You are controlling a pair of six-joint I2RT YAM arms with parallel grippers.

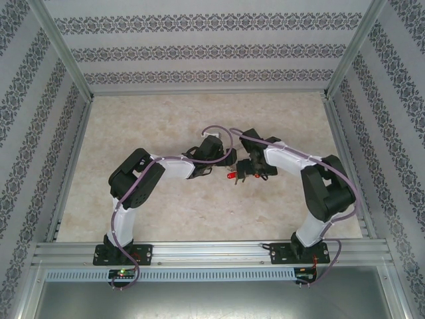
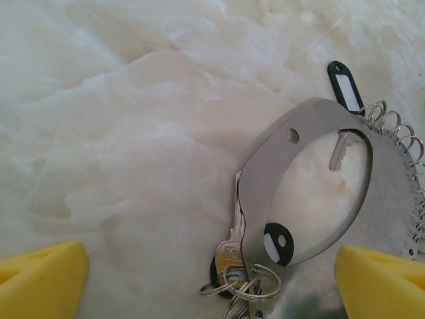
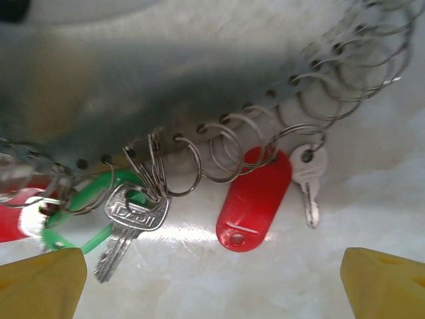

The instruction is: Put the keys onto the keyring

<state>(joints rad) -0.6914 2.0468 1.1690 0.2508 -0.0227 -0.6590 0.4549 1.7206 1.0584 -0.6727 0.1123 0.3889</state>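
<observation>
Marble desk (image 2: 133,133) carries keyring (image 2: 262,166), keys (image 3: 133,219) already hooked; your left fingers (image 2: 40,279), right fingers (image 3: 382,286) gape empty. Between keys: next likely grip loose one.

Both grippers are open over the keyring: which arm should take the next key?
Right, probably: the right gripper frames a silver key with bunched rings by the keyring edge. The left gripper faces keys apparently already hanging from its edge rings.
</observation>
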